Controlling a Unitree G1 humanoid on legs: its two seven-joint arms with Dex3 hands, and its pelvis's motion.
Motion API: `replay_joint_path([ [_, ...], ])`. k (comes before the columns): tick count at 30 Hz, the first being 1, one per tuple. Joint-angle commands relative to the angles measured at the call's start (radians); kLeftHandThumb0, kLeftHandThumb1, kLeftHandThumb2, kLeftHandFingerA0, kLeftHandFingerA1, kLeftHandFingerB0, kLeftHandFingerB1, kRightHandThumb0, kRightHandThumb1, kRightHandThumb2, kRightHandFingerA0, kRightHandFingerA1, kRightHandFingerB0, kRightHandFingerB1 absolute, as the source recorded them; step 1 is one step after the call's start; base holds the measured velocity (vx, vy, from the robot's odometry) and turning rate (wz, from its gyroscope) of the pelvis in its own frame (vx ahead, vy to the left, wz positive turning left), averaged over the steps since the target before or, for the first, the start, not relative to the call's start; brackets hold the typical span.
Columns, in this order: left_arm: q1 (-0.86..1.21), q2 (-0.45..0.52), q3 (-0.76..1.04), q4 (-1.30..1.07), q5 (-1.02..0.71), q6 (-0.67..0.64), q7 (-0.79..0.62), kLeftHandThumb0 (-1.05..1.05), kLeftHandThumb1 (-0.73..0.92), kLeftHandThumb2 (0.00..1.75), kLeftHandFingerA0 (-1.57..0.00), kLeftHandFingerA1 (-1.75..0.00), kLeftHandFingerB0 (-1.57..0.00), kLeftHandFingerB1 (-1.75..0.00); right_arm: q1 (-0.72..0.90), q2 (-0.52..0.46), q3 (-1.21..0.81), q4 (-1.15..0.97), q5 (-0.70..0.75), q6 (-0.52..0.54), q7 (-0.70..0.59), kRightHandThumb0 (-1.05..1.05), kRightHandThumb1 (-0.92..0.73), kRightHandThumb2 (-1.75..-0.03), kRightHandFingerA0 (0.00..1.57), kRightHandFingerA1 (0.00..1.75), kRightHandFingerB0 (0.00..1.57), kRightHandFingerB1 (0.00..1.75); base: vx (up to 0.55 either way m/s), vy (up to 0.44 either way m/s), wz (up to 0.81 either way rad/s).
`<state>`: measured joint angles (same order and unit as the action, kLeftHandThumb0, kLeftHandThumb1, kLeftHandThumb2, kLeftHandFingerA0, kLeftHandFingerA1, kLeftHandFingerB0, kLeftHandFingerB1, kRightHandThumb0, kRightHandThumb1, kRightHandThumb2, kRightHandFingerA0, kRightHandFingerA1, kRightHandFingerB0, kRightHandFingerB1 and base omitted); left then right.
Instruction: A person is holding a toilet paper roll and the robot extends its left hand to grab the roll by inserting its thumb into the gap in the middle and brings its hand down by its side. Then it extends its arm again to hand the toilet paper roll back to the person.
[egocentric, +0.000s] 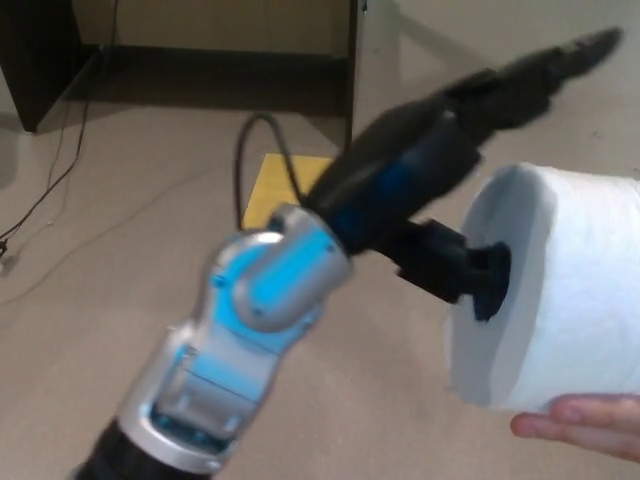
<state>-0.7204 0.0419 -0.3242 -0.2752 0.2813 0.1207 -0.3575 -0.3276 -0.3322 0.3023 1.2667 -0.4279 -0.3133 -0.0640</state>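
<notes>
A view looked down from the robot's head at a beige floor (90, 330). The robot's left arm (250, 330), silver with glowing blue panels, rose from the lower left corner toward the upper right. At its end, the black left hand (450, 190) was spread: two fingers (540, 65) stretched up and to the right, passing above the roll and clear of it, while the thumb (460, 270) pointed to the right with its tip at the dark hole in the middle of the toilet paper roll (550, 300). The hand was blurred, so how far the thumb entered the hole could not be told.

The white roll sat at the right edge, its flat end turned toward the arm. It rested on a person's fingers (580, 420), which came in from the lower right corner and touched its underside.

A black cable (245, 160) looped up behind the robot's wrist. On the floor behind the arm lay a yellow sheet (275, 185), partly covered. Dark furniture (200, 60) stood along the top edge, with thin cords (50, 170) trailing across the floor at the left. The robot's right hand was not visible.
</notes>
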Motion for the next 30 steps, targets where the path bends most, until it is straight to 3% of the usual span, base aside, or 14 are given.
replay_joint_path([
  [1,-0.011,0.065,0.076,-0.059,-0.145,0.108,-0.133,-0.75,0.46,0.55,0.0,0.0,0.0,0.0,0.007,-0.02,-0.005,0.004,0.001,-0.007,0.003,-0.33,-0.65,-0.59,0.77,0.66,0.63,0.47,0.0,0.0,0.0],
  [2,-0.017,0.073,0.096,-0.062,-0.17,0.112,-0.142,-0.76,0.44,0.55,0.0,0.0,0.0,0.0,0.001,-0.02,-0.007,0.004,0.002,-0.006,0.005,-0.34,-0.65,-0.59,0.79,0.67,0.63,0.47,0.0,0.0,0.0],
  [3,-0.028,0.097,0.127,-0.078,-0.198,0.143,-0.165,-0.7,0.42,0.79,0.0,0.0,0.0,0.0,-0.005,-0.019,-0.007,0.005,0.002,0.0,0.007,-0.34,-0.65,-0.59,0.79,0.67,0.63,0.46,0.0,0.0,0.0],
  [4,-0.029,0.115,0.149,-0.088,-0.216,0.147,-0.178,-0.74,0.41,0.55,0.0,-0.01,0.0,0.0,-0.009,-0.017,-0.007,0.006,0.002,0.009,0.011,-0.35,-0.66,-0.6,0.76,0.63,0.61,0.45,0.0,0.0,0.0],
  [5,-0.03,0.139,0.177,-0.099,-0.239,0.147,-0.194,-0.74,0.41,0.55,0.0,-0.01,0.0,0.0,-0.013,-0.015,-0.007,0.008,0.003,0.022,0.017,-0.35,-0.66,-0.6,0.76,0.63,0.61,0.45,0.0,0.0,0.0],
  [6,-0.039,0.158,0.198,-0.11,-0.253,0.189,-0.206,-0.67,0.4,0.78,0.0,0.0,0.0,0.0,-0.021,-0.016,-0.008,0.009,0.004,0.022,0.019,-0.35,-0.66,-0.6,0.76,0.63,0.61,0.45,0.0,0.0,0.0],
  [10,0.002,0.227,0.307,-0.123,-0.338,0.184,-0.237,-0.67,0.32,0.69,0.0,-0.15,0.0,0.0,-0.012,-0.016,-0.005,0.009,0.0,0.014,0.013,-0.35,-0.66,-0.59,0.78,0.67,0.64,0.46,0.0,0.0,0.0],
  [11,0.024,0.246,0.333,-0.126,-0.355,0.178,-0.244,-0.65,0.39,0.79,0.0,-0.17,0.0,-0.05,-0.008,-0.017,-0.005,0.01,-0.001,0.012,0.012,-0.35,-0.66,-0.6,0.76,0.66,0.63,0.46,0.0,0.0,0.0],
  [15,0.198,0.288,0.449,-0.18,-0.446,0.189,-0.263,-0.58,0.35,0.76,0.0,-0.2,0.0,-0.13,0.036,-0.03,-0.001,0.006,-0.003,-0.012,0.007,-0.34,-0.66,-0.59,0.79,0.66,0.64,0.46,0.0,0.0,0.0],
  [21,0.583,0.29,0.596,-0.137,-0.424,0.011,-0.249,-0.5,0.33,0.7,-0.04,-0.34,0.0,-0.11,0.074,-0.033,-0.007,0.005,0.006,-0.014,-0.001,-0.34,-0.66,-0.6,0.77,0.64,0.62,0.45,0.0,0.0,0.0],
  [23,0.642,0.284,0.606,-0.098,-0.391,-0.064,-0.228,-0.53,0.4,0.54,-0.08,-0.32,0.0,-0.16,0.075,-0.034,-0.005,0.003,0.003,-0.012,-0.003,-0.34,-0.66,-0.6,0.77,0.63,0.61,0.45,0.0,0.0,0.0],
  [24,0.703,0.271,0.624,-0.06,-0.392,-0.091,-0.223,-0.46,0.32,0.69,-0.02,-0.35,-0.01,-0.13,0.077,-0.037,0.003,0.002,-0.007,-0.006,-0.009,-0.35,-0.66,-0.6,0.77,0.62,0.61,0.44,0.0,0.0,0.0],
  [29,0.844,0.256,0.675,0.18,-0.364,-0.238,-0.187,-0.31,0.3,0.67,-0.05,-0.4,0.0,-0.24,0.066,-0.033,-0.002,0.007,-0.002,0.004,-0.002,-0.35,-0.66,-0.6,0.76,0.58,0.6,0.43,0.0,0.0,0.0],
  [30,0.869,0.259,0.682,0.301,-0.324,-0.313,-0.143,-0.31,0.42,0.53,-0.11,-0.33,-0.05,-0.25,0.063,-0.034,-0.007,0.007,0.002,0.001,-0.006,-0.34,-0.66,-0.6,0.77,0.62,0.61,0.44,0.0,0.0,0.0],
])
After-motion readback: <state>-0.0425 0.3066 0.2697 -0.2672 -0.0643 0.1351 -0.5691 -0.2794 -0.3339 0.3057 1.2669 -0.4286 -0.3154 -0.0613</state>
